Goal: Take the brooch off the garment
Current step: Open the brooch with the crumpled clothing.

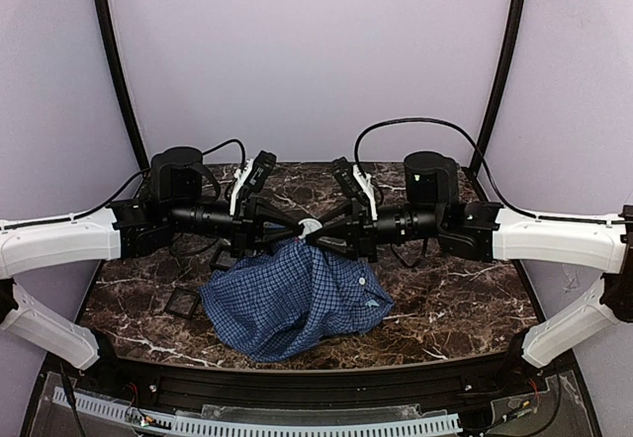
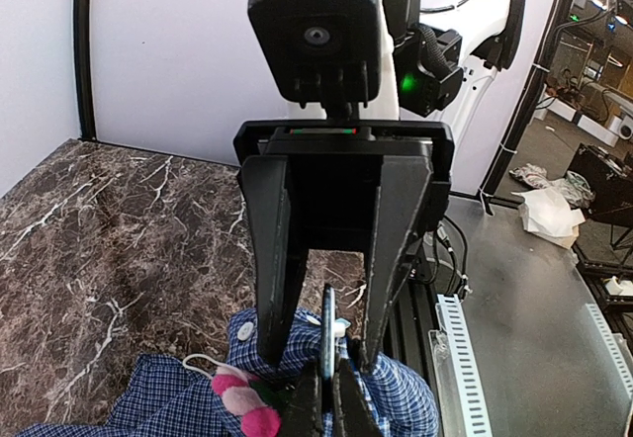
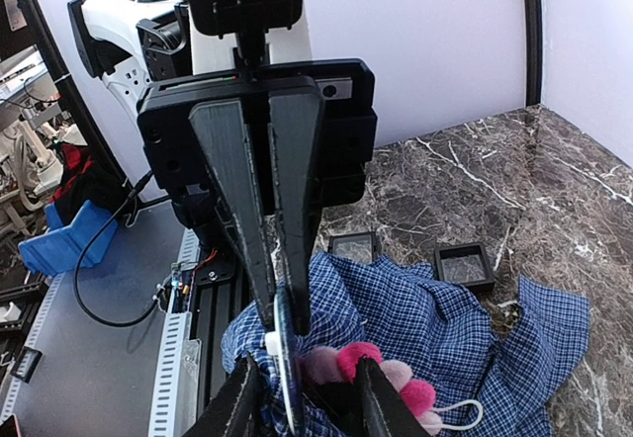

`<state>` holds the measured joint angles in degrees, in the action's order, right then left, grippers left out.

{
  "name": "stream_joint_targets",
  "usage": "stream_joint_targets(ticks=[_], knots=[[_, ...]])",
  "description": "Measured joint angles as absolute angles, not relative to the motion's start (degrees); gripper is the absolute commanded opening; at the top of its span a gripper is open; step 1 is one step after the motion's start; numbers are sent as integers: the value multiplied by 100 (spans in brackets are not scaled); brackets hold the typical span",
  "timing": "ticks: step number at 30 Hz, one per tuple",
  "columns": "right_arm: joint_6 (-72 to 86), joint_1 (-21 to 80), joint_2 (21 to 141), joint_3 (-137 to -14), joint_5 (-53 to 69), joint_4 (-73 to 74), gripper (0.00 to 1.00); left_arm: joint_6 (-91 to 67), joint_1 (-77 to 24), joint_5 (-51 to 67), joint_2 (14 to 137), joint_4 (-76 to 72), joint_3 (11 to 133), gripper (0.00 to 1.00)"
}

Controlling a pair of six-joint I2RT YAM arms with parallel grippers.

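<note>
Grasp step, frame centre: left gripper [image 2: 323, 399] clenched on the lifted shirt's brooch, right gripper [image 3: 308, 370] parted astride the brooch [image 3: 398, 384], which it likely must next pinch and pull free.

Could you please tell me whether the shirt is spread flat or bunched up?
Bunched up: the shirt lies crumpled on the marble table, its top lifted between the left claw and right claw.

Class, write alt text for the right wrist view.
The left gripper, head-on, pinches the brooch on the blue checked shirt over a marble table; the right gripper stands open at the brooch. Two black trays sit behind.
</note>
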<state>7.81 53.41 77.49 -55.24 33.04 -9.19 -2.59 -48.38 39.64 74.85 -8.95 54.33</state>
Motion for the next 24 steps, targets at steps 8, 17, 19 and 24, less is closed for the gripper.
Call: stream_joint_targets(ticks=[8,17,19,24], knots=[[867,5325,7791,-5524,3350,-1037,29,-261,-4838,3964,7485,-897,5430,1],[974,5260,7778,-5472,3428,-1142,25,-261,-4838,3962,7485,-897,5430,1],[1002,5234,7773,-5443,3474,-1190,24,-261,-4838,3962,7485,-899,5430,1],[1063,5177,7762,-5400,3540,-1260,21,-261,-4838,3959,7485,-899,5430,1]])
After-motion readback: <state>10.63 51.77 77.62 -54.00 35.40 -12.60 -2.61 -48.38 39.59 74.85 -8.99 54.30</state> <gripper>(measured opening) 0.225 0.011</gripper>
